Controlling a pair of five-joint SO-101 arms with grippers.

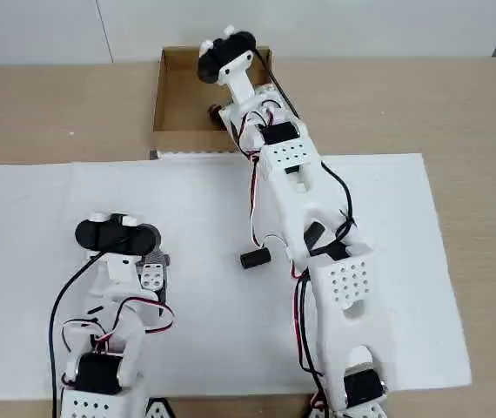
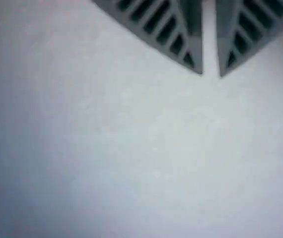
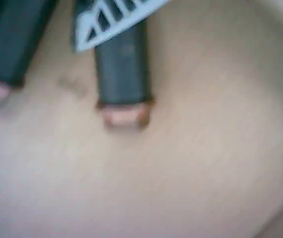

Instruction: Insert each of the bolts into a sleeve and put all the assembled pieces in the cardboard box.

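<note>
The wooden table (image 1: pixel 474 104) carries a white sheet (image 1: pixel 196 209), a box (image 1: pixel 168 96) sits at the sheet's far edge, and one black sleeve (image 1: pixel 255 258) lies on the sheet.

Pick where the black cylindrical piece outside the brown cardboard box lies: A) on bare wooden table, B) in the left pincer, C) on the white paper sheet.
C: the black cylindrical piece rests on the white paper sheet beside the right arm, apart from the left pincer.
</note>
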